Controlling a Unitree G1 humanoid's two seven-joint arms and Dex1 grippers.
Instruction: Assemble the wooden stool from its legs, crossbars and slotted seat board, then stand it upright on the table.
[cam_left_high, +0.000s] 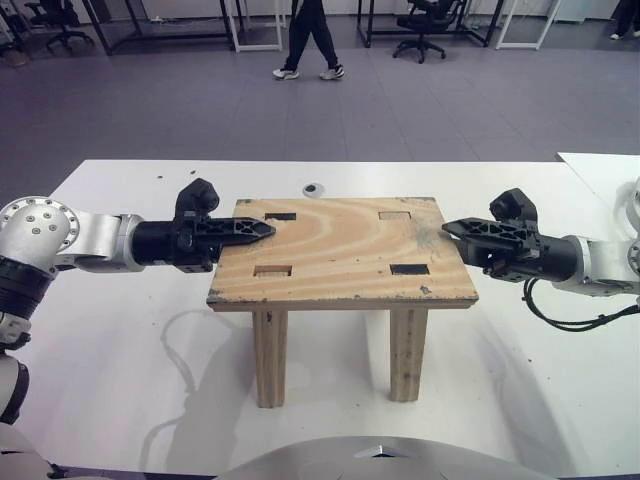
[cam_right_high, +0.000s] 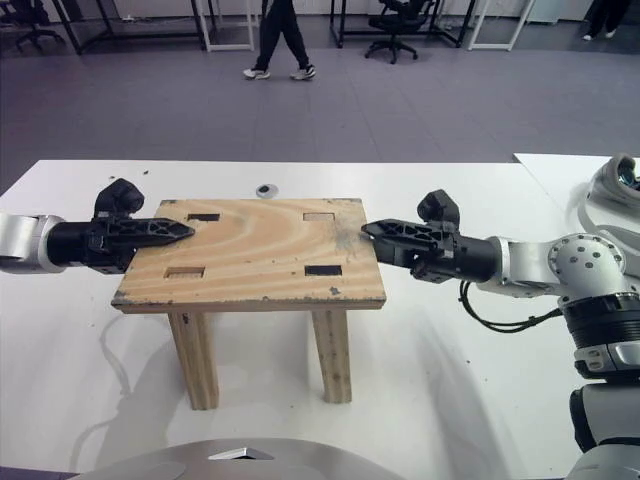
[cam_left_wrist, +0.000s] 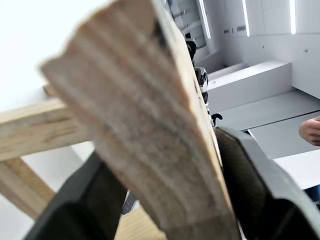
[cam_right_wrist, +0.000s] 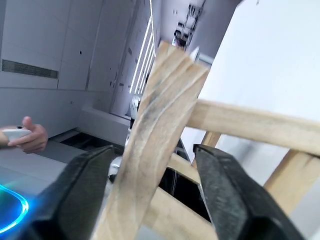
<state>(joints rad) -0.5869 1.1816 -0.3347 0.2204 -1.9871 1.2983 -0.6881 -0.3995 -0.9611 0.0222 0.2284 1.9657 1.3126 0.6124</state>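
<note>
The wooden stool stands upright on the white table (cam_left_high: 120, 340), its slotted seat board (cam_left_high: 340, 250) on top and two front legs (cam_left_high: 268, 355) (cam_left_high: 407, 352) below. My left gripper (cam_left_high: 262, 229) is at the board's left edge, opening around it; the left wrist view has the board edge (cam_left_wrist: 145, 125) loosely between both fingers (cam_left_wrist: 250, 190). At the right edge, my right gripper (cam_left_high: 450, 230) straddles the board (cam_right_wrist: 150, 145). One finger (cam_right_wrist: 80, 190) lies against it, while the other (cam_right_wrist: 225, 190) stands a little off. A crossbar (cam_right_wrist: 250, 125) runs under the seat.
A small round dark object (cam_left_high: 315, 188) lies on the table just behind the stool. A second white table (cam_left_high: 600, 170) stands at the far right. Open table surface surrounds the stool on all sides.
</note>
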